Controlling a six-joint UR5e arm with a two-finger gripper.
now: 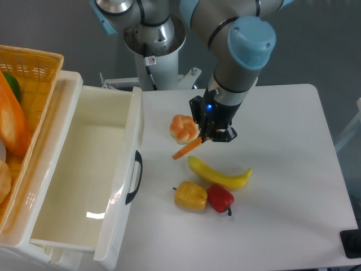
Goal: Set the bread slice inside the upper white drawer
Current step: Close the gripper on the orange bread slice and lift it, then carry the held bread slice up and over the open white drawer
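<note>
Our hand [206, 135] pinches one end of the bread slice [186, 149], which juts down-left, lifted. We judge it light, stiff, thin; an edge pinch suits. The upper white drawer [133, 132] lies open, far left.

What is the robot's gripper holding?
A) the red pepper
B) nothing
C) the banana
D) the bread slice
D: the gripper is shut on one end of the thin orange bread slice, while the banana and red pepper lie apart from it on the table.
</note>
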